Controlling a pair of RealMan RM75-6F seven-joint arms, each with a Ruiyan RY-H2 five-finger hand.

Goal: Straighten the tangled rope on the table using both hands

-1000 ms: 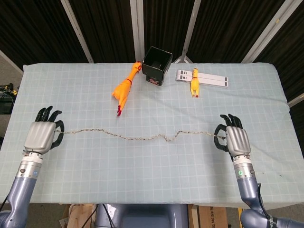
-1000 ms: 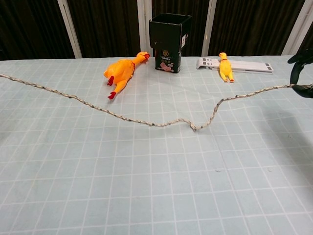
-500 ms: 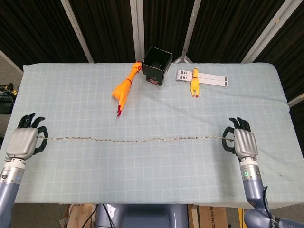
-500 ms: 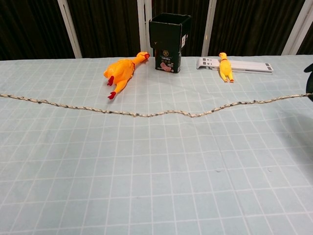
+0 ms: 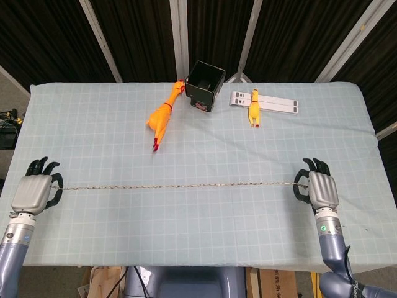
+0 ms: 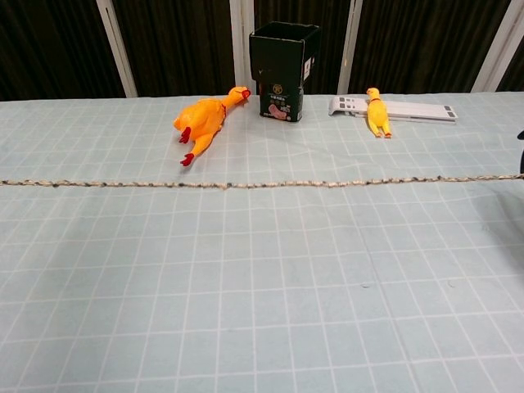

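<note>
1. Since the earlier frame, your hands have drawn apart and the rope's (image 5: 180, 184) last ripples are gone.
2. Your left hand (image 5: 35, 192) pinches one end.
3. Your right hand (image 5: 321, 188) pinches the other, rope taut between them.

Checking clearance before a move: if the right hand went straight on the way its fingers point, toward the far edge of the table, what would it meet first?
Nothing, as far as the head view shows: beyond the right hand lies only bare table.
</note>
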